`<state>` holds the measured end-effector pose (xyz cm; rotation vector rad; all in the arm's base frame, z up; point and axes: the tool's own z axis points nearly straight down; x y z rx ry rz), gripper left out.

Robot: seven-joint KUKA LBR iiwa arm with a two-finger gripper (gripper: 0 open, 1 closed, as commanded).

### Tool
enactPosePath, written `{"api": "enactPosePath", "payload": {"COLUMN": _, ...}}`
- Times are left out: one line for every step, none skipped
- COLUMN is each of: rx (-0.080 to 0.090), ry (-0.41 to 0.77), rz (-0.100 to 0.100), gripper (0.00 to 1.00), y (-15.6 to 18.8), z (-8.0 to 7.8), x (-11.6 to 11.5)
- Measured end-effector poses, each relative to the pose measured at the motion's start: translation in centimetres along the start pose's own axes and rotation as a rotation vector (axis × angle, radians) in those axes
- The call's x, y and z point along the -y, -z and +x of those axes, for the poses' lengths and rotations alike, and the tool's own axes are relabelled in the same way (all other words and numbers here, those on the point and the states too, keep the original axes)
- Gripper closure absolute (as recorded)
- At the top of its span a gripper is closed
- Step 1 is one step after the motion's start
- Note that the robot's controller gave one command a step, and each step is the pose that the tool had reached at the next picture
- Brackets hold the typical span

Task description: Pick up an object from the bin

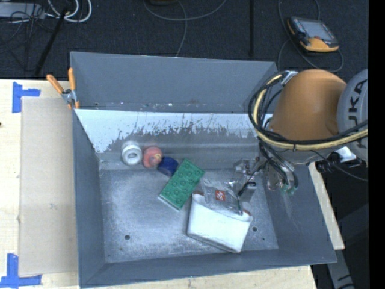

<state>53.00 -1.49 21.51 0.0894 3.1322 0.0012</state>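
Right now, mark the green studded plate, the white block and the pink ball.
green studded plate (181,184): camera view, centre of its top face.
white block (218,226): camera view, middle of its top.
pink ball (152,156): camera view, its centre.

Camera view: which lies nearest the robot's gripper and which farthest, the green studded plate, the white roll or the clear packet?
Starting from the gripper:
1. clear packet, right beside it on its left.
2. green studded plate, in the middle.
3. white roll, far left.
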Motion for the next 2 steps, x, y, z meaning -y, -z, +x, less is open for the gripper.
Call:
{"api": "enactPosePath", "payload": {"rx": 0.011, "ry": 0.050, "rz": 0.001, "gripper": 1.00, "y": -12.8, "z": 1.1, "x": 0.2}}
{"api": "enactPosePath", "payload": {"rx": 0.002, "ry": 0.151, "rz": -0.002, "gripper": 1.00, "y": 2.2, "z": -1.5, "x": -6.0}}
